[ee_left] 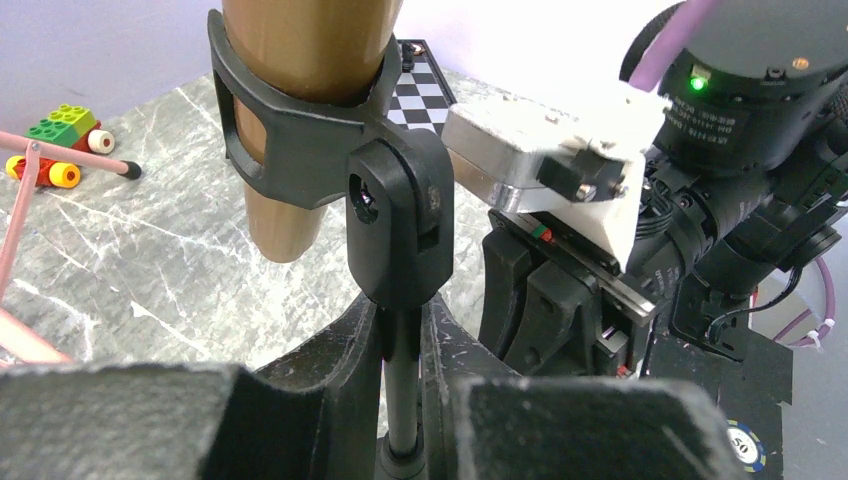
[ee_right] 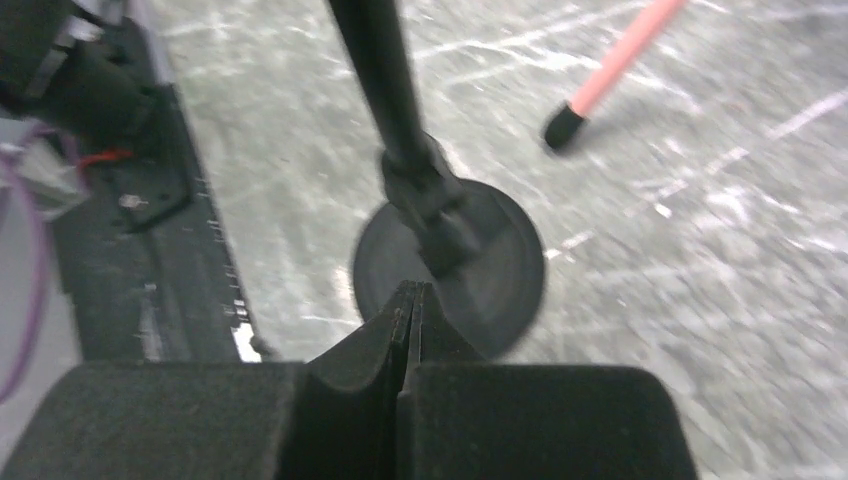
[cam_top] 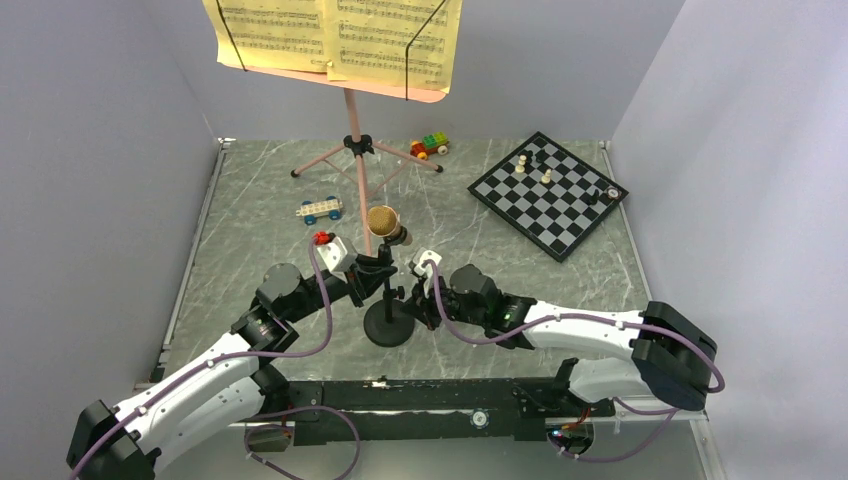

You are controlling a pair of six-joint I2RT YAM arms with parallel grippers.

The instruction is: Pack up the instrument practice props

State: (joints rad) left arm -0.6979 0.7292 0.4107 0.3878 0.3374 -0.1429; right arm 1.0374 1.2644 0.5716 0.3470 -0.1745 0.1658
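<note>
The gold-brown microphone [cam_top: 385,222] sits in the clip of the black round-based mic stand [cam_top: 390,325], which stands upright at the near middle. My left gripper [cam_top: 377,268] is shut on the stand's thin pole just under the clip [ee_left: 400,230]; the microphone body [ee_left: 310,50] fills the top of the left wrist view. My right gripper [cam_top: 408,292] is shut and empty, its tips [ee_right: 410,300] beside the pole, well above the stand's round base [ee_right: 500,270]. The pink tripod music stand [cam_top: 355,150] stands behind, holding the yellow sheet-music pages [cam_top: 335,35].
A black-and-white chessboard [cam_top: 548,193] with a few pieces lies at the back right. One toy brick car [cam_top: 430,146] is behind the tripod, another [cam_top: 320,209] to its left. A pink tripod leg [ee_right: 620,60] ends near the mic stand base.
</note>
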